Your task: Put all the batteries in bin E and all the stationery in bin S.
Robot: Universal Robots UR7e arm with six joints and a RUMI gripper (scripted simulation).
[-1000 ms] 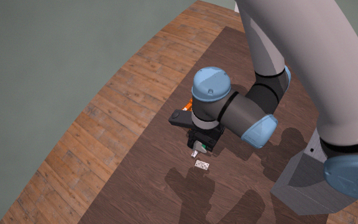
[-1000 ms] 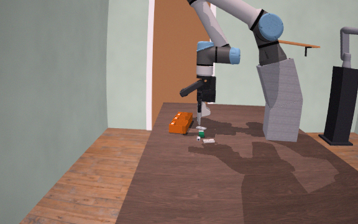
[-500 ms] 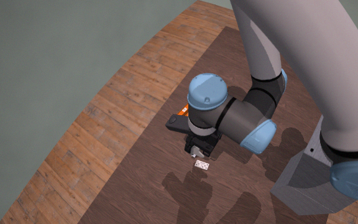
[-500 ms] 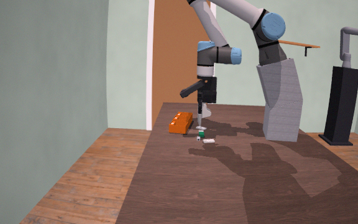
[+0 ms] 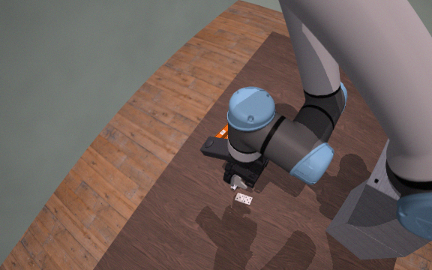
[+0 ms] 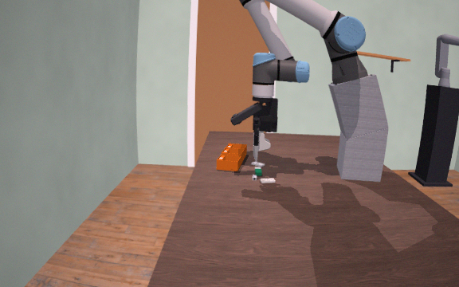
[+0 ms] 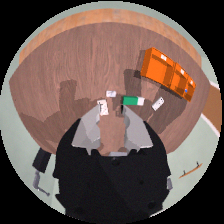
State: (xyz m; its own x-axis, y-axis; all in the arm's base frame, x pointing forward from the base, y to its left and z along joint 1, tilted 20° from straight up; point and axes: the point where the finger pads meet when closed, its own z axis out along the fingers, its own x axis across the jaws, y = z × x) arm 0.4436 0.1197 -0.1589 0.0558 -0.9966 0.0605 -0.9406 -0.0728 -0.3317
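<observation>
An orange bin block (image 6: pixel 232 156) with several compartments lies on the dark table; it also shows in the wrist view (image 7: pixel 167 74), and I cannot read its marks. Small loose items lie beside it: a green-and-white piece (image 7: pixel 133 101) (image 6: pixel 257 171), a white piece (image 7: pixel 158 104) nearer the bin, a tiny white piece (image 7: pixel 111 94) and a white card (image 5: pixel 243 199) (image 6: pixel 268 180). My gripper (image 7: pixel 111 104) (image 6: pixel 256 153) points down a little above these items, with a white piece at its left fingertip. Its fingers stand narrowly open and hold nothing.
The arm's grey pedestal (image 6: pixel 360 127) stands on the table at the right. A black stand (image 6: pixel 437 131) is on the floor farther right. The table's left edge runs close to the orange bin, with wooden floor beyond.
</observation>
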